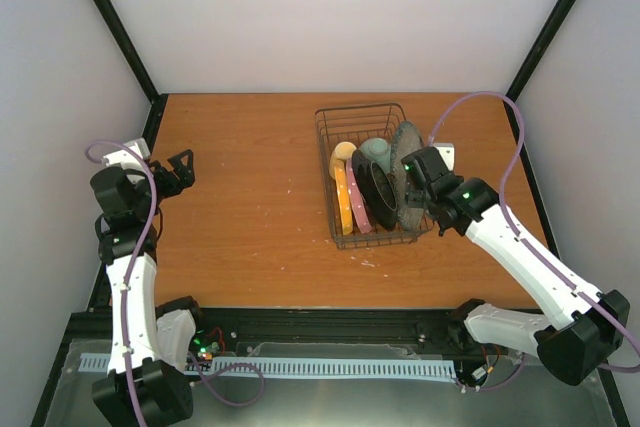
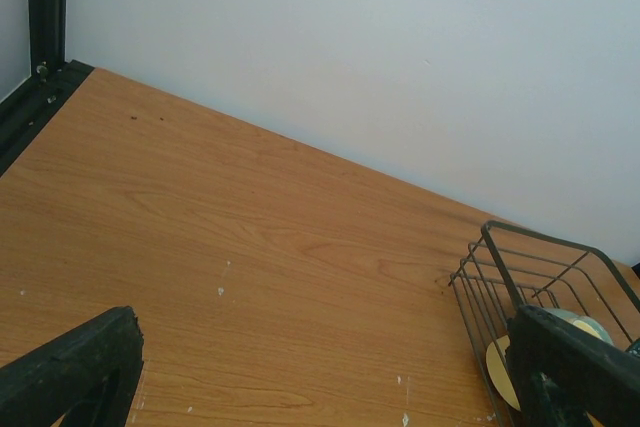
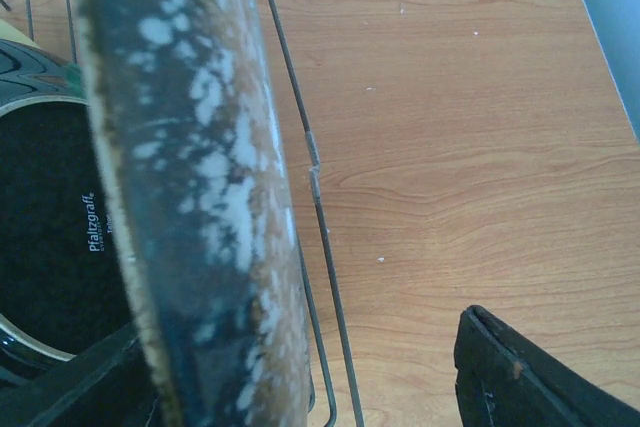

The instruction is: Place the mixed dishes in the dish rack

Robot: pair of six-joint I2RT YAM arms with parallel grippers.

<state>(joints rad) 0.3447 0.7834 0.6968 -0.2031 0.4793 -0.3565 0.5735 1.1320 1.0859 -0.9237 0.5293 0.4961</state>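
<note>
The dark wire dish rack (image 1: 348, 125) stands right of centre; it also shows in the left wrist view (image 2: 520, 252). Standing on edge in it are the orange-yellow plate (image 1: 343, 203), the maroon-pink plate (image 1: 358, 209) and the grey speckled plate (image 1: 406, 172). The pale green bowl (image 1: 377, 152) and a yellow piece, likely the mug (image 1: 343, 152), sit behind them. My right gripper (image 1: 420, 179) is open, its jaws astride the grey plate's rim (image 3: 190, 177), with a gap on the right side. My left gripper (image 1: 176, 171) is open and empty, far left.
A dark glossy dish (image 1: 376, 193) with a pale rim and a printed underside (image 3: 50, 237) stands between the maroon-pink and grey plates. The rack's right wire wall (image 3: 315, 177) runs just beside the grey plate. Black frame posts stand at the table's back corners.
</note>
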